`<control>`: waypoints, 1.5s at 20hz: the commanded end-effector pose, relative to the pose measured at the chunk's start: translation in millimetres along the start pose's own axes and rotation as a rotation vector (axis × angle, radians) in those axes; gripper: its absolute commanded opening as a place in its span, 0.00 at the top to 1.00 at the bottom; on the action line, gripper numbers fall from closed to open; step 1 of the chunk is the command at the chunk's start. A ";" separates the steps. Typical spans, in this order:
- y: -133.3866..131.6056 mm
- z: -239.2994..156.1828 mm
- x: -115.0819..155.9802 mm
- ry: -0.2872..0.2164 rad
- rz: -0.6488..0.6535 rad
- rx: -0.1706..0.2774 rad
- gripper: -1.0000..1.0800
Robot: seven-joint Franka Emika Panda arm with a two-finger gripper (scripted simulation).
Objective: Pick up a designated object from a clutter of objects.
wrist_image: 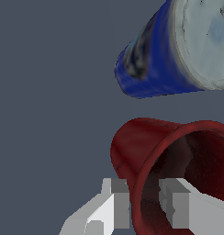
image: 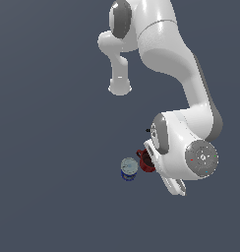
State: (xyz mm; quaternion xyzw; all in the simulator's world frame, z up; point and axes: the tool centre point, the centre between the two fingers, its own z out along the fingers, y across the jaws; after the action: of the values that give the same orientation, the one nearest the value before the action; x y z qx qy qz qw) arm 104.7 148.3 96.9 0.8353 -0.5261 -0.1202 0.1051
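The gripper point(wrist_image: 143, 206) straddled the wall of the red mug point(wrist_image: 178, 165), one finger point(wrist_image: 116, 204) against the outside and the other point(wrist_image: 178, 206) inside the dark hollow. The jaws stood apart with the rim between them, close to the wall on both sides; whether they already pinched it I could not tell.

The mug stood on the grey floor point(image: 53, 172), upright as far as the renders showed, its long axis vertical and its open mouth turned up toward the wrist. In the exterior view it was partly hidden under the arm's hand, its left side and part of its open mouth showing, with what looked like the handle toward the can.

Just beyond the mug, near but apart, the blue can point(wrist_image: 159, 64) stood on end with its pale top upward. Farther from the mug, a small black object point(image: 148, 130) peeked from behind the arm.

By my judgement the reach and descent were done; firm closure and the lift remained.
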 end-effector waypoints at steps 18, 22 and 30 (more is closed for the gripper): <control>71.9 -174.3 27.4 0.001 0.001 0.004 1.00; 85.6 -209.1 33.1 0.001 0.001 0.004 1.00; 105.6 -262.5 42.4 0.001 0.001 0.004 1.00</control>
State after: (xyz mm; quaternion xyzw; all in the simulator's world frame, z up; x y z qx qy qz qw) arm 113.7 80.4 363.8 0.8352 -0.5267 -0.1193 0.1038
